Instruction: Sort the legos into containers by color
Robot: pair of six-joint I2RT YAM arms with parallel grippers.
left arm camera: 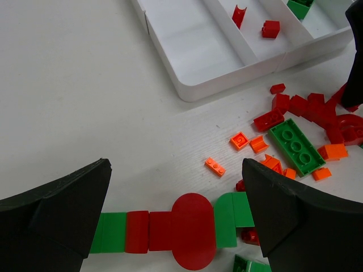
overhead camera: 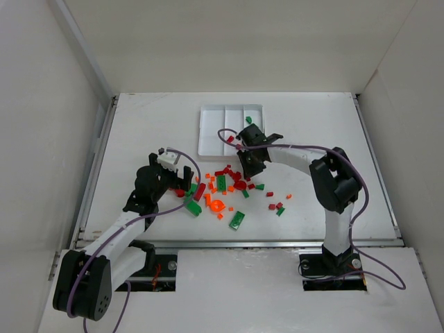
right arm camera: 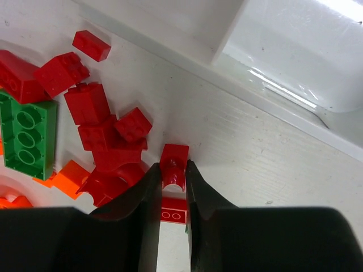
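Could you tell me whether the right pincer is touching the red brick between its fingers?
Touching. In the right wrist view, the right pincer has both fingers pressed against the red brick.

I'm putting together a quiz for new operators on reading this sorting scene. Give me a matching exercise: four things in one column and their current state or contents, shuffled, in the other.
1. right claw
2. left claw
3. middle compartment
4. right compartment

a. contains a green brick
b. open above the table
c. contains two red bricks
d. shut on a small red brick

Pairs: 1-d, 2-b, 3-c, 4-a
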